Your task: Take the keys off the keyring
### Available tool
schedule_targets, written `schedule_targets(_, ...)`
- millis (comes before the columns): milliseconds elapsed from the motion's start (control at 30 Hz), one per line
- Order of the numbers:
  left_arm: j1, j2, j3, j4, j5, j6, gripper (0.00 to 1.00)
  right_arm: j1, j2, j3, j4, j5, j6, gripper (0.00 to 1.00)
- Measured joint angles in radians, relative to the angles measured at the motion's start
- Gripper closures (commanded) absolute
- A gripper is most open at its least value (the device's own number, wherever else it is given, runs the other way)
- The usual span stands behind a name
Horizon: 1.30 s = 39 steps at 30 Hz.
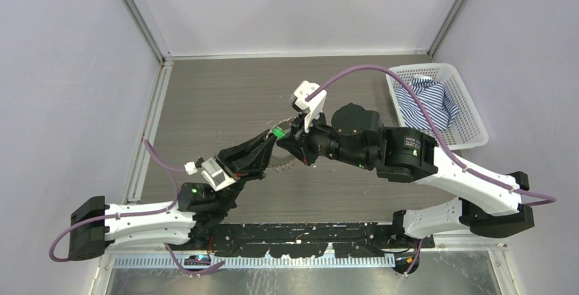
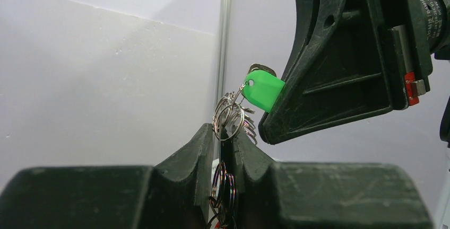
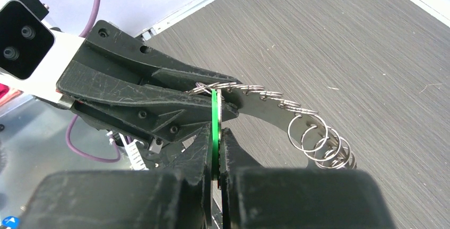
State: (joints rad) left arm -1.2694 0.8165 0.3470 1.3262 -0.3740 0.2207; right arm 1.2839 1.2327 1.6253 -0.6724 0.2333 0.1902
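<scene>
**Clerk:** Item one, left end effector point(image 2: 225, 136)?
**Keeper:** Jaws narrow, pinched on the keyring point(image 2: 229, 115). This is a bunch of thin silvery wire loops standing up out of the fingertips. More loops, with a rainbow tint, sit lower down in the slot between the fingers.

**Clerk:** Item two, right end effector point(image 3: 216, 136)?
**Keeper:** Jaws nearly closed, clamped on the green-headed key point(image 2: 262, 91). Its own wrist camera sees the key edge-on, as a thin green strip between the fingers. In the left wrist view the flat green head sticks out of the black fingertip, its small hole hooked to the wire loops.

**Clerk:** Position of both?
**Keeper:** They meet tip to tip over the middle of the worktop point(image 3: 371, 54), the left one reaching in from the near left and the right one from the right. The key and keyring lie between them, one end in each grip.

**Clerk:** Item three, anything hanging?
**Keeper:** A trailing string of rings point(image 3: 318, 141), small and silvery, set along a dark curved strip. It arcs away from the grip point and ends in a cluster of larger loops. None of it touches the worktop.

**Clerk:** Other keys?
**Keeper:** None clear enough to list.

**Clerk:** Item four, surroundings?
**Keeper:** A white basket point(image 1: 476, 125) at the far right corner, well apart from the grip, with a blue-and-white striped cloth point(image 1: 427, 100) in it.
</scene>
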Motion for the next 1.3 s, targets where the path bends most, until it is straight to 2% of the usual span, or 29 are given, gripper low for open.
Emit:
schedule_targets(400,0.01,-0.005,0.0,-0.019,0.003,0.004,1.0,-0.01,0.073,0.099,-0.079,0.047,0.001,0.99)
schedule_targets(700,0.013,-0.005,0.0,-0.04,-0.039,0.003,1.0,-0.063,0.075,0.091,-0.097,-0.01,0.061,0.99)
schedule_targets(1067,0.033,-0.043,0.0,-0.059,-0.072,-0.042,1.0,-0.074,0.042,0.019,-0.006,-0.068,0.098,0.99)
schedule_targets(1300,0.094,-0.06,0.0,-0.071,-0.059,-0.17,1.0,-0.081,0.034,-0.025,0.074,-0.105,0.102,0.99)
